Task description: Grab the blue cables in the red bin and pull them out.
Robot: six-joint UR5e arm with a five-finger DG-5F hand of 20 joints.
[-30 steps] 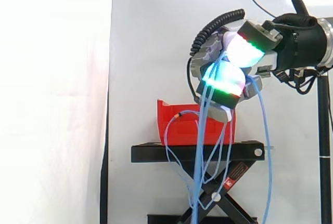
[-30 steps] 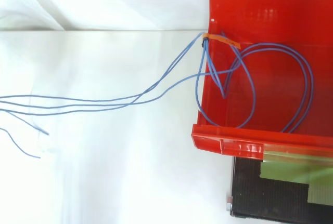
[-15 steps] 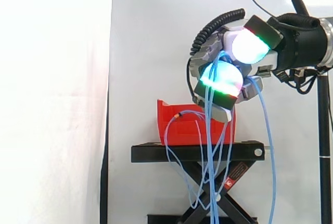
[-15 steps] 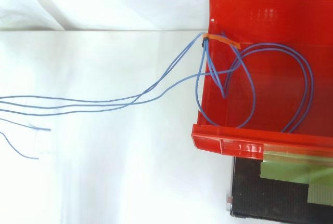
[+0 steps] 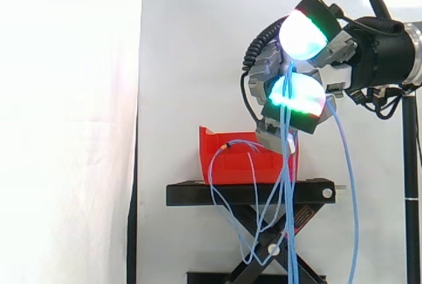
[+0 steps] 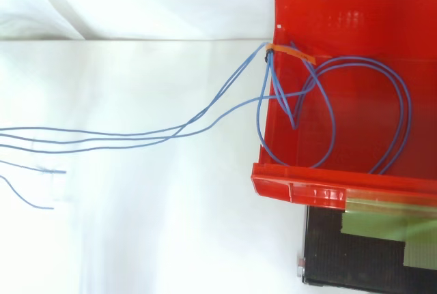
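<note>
my worry is the orange tie (image 6: 290, 52): it sits right at the corner of the red bin's (image 6: 328, 183) wall, and loops of the blue cables (image 5: 288, 165) lie inside the bin behind it. if the tie catches on that edge as i pull, i judge the bin could tip or slide off the black stand (image 5: 217, 194), or the thin strands could slip out through my pads (image 5: 300, 33). slack strands also hang in front of the stand's crossed legs and might snag there. my hand (image 5: 336, 53) is raised above the bin's right end in the side view, fingers curled, glowing pads pinching the strands that drop from them
</note>
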